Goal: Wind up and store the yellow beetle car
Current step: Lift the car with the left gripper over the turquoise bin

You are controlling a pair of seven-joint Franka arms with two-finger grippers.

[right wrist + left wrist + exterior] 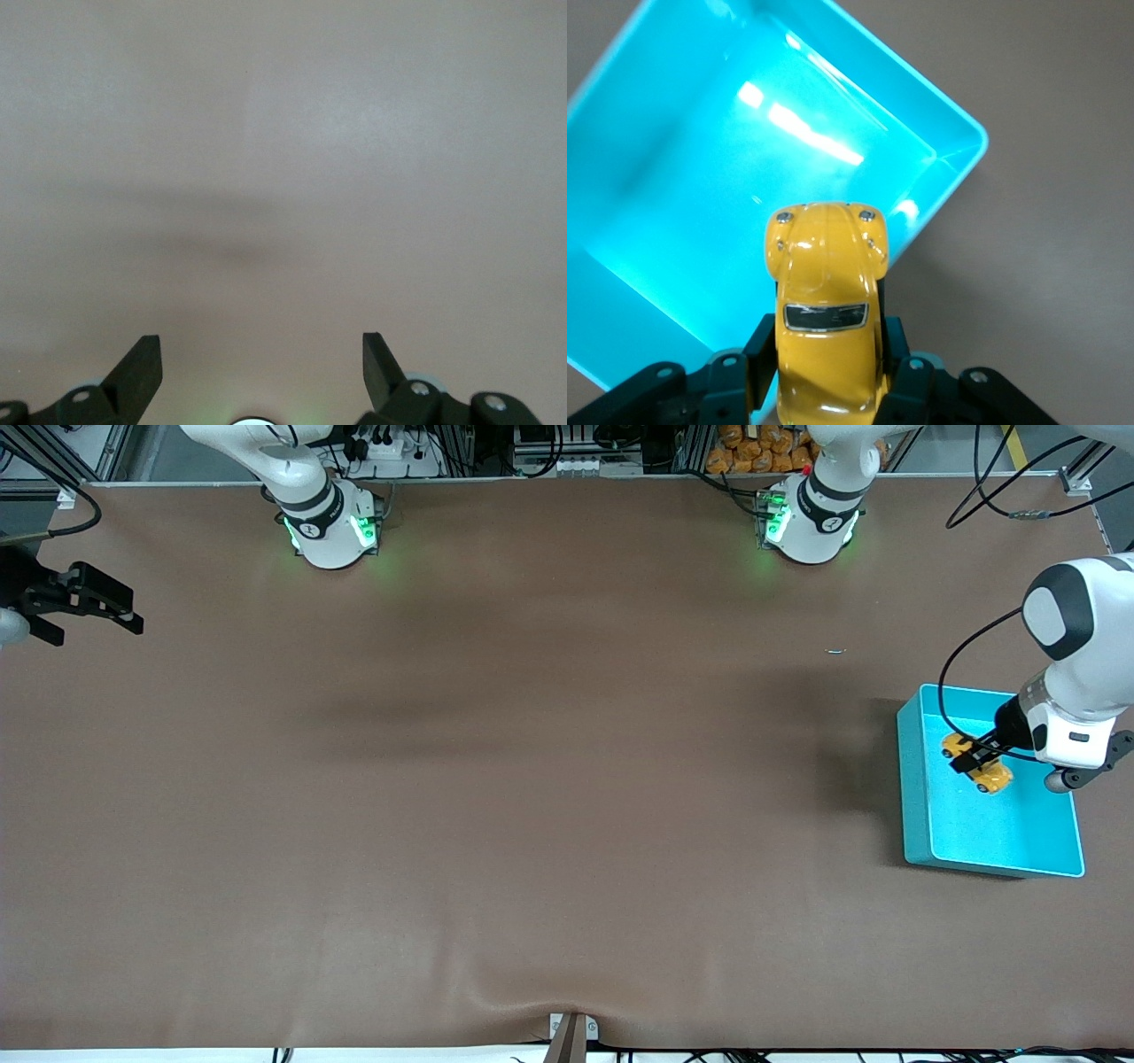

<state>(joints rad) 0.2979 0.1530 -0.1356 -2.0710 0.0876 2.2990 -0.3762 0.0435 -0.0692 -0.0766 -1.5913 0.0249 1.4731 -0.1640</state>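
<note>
A robotics lab. Two white arm bases with green status lights (pixel 330 530) are bolted along the top of the frame to a wide bench (pixel 496 797) covered in brown matting. Above them, at the upper edge, run aluminium framing, a power strip (pixel 385 450) and loose black cables (pixel 1001 478); more cables trail along the bottom edge.

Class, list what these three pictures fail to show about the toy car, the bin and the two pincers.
- Yellow beetle car: its rear end is cut off by the left wrist view's edge; only two of its wheels show.
- Turquoise bin: in the front view the pincer covers part of it.
- Right pincer: open over bare table; its arm leaves the front view's edge.
</note>
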